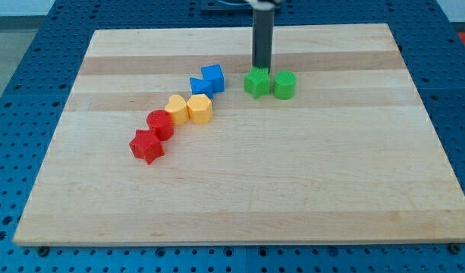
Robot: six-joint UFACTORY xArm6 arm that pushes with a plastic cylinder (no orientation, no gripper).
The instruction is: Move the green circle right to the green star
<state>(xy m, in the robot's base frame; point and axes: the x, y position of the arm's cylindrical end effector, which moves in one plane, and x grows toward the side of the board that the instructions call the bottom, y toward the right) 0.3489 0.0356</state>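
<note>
The green star (256,83) sits near the view's top centre of the wooden board (240,197). The green circle (284,85) stands right beside it on the view's right, touching or nearly touching. My tip (261,69) is at the end of the dark rod, just above and behind the green star's top edge, slightly left of the gap between the two green blocks.
A blue cube (212,77) and a blue triangle (199,86) lie left of the green star. Below them run a yellow hexagon (199,108), a yellow heart (176,108), a red circle (160,123) and a red star (147,145) in a diagonal line.
</note>
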